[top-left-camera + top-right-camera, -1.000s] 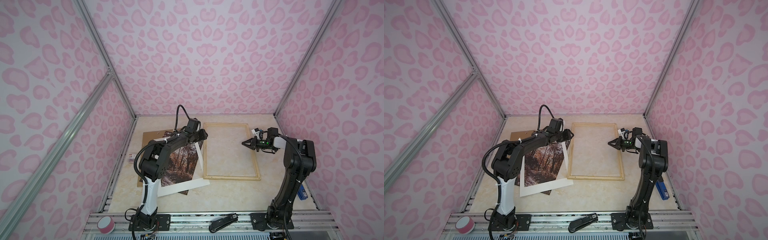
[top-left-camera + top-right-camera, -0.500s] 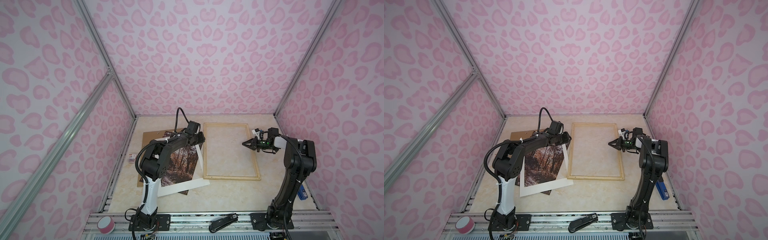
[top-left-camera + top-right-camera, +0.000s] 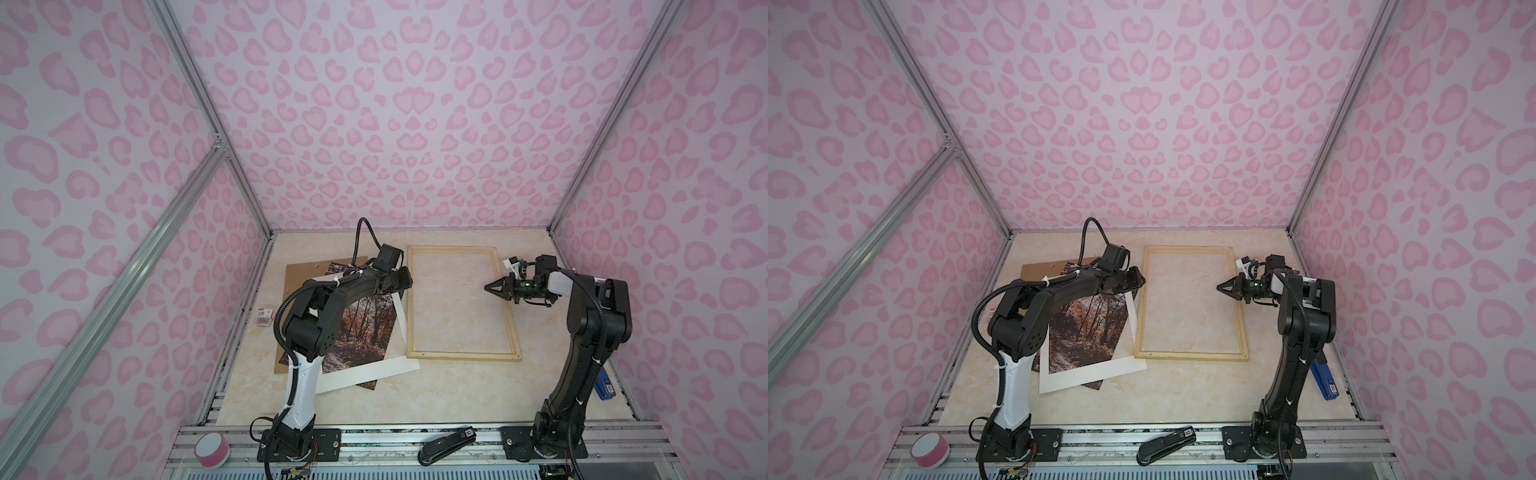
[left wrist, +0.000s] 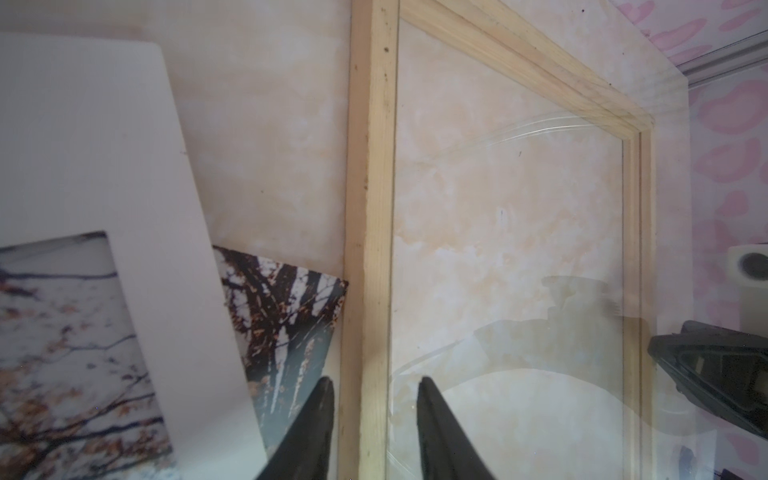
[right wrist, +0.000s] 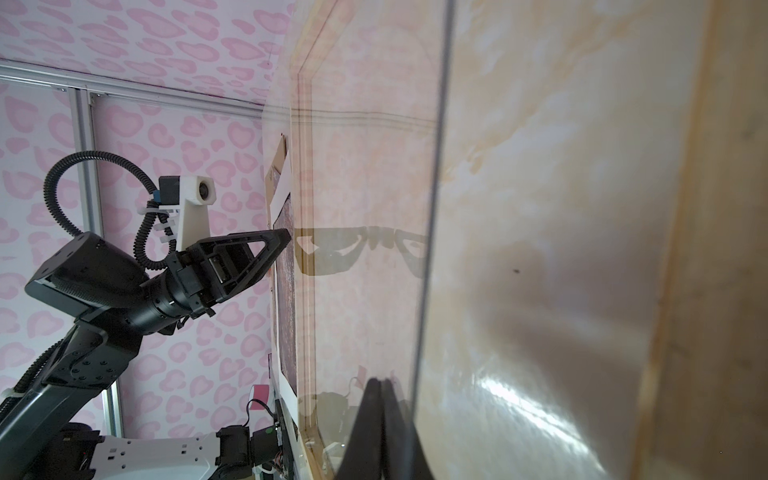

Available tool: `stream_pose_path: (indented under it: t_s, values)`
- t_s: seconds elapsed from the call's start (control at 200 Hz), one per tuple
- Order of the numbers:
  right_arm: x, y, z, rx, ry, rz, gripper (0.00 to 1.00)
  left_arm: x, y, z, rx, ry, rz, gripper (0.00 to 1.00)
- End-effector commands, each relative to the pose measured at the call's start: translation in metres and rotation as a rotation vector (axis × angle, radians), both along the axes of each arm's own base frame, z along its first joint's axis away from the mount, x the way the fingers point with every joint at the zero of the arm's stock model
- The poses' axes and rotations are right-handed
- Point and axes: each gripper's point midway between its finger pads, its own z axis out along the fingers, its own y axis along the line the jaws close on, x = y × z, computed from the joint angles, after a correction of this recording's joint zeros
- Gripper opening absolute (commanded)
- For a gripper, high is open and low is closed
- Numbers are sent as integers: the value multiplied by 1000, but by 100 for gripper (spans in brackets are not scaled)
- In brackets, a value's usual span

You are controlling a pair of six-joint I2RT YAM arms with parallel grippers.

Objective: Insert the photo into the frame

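Note:
The photo (image 3: 365, 328) (image 3: 1092, 328), an autumn forest print, lies left of the frame under a white mat (image 3: 374, 370); one corner (image 4: 286, 299) touches the frame's left strip. The pale wooden frame (image 3: 461, 355) (image 3: 1192, 355) (image 4: 370, 208) lies flat mid-table with a clear pane held above it. My left gripper (image 3: 409, 280) (image 3: 1144, 279) (image 4: 374, 386) is low at that left strip, open, one finger on either side of the wood. My right gripper (image 3: 487, 286) (image 3: 1219, 286) (image 5: 380, 382) hovers shut inside the frame's right strip, the pane's edge held between its tips.
A brown backing board (image 3: 303, 270) lies beneath the photo and mat. A small packet (image 3: 263, 323) sits by the left wall, a blue object (image 3: 604, 386) by the right wall. On the front rail are a black stapler (image 3: 446, 446) and a pink tape roll (image 3: 212, 449).
My left gripper has come down a little onto the frame's left strip and its jaws have narrowed. The right arm has not moved.

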Motion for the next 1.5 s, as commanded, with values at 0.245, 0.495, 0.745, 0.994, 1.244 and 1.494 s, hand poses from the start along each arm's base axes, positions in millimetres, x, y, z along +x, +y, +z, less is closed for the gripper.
stream_pose_path:
  t_s: [0.245, 0.495, 0.745, 0.994, 1.244, 1.494]
  values:
    - [-2, -2, -6, -23, 12, 10, 0, 2, -2, 0, -3, -7, -6, 33]
    - [0, -2, -6, -26, 17, 22, 0, 2, -3, 0, -7, -6, -12, 32]
    - [1, -3, -9, -31, 23, 25, 0, 3, -4, 0, -6, -5, -18, 30]
    - [1, -2, -9, -32, 21, 26, 0, 3, -4, -1, -8, -3, -18, 30]
    - [3, 0, -7, -31, 11, 24, 0, 2, -5, -2, -11, 0, -24, 29]
    - [6, 3, -3, -32, -10, 17, 0, -4, -11, -5, -16, 12, -38, 28]
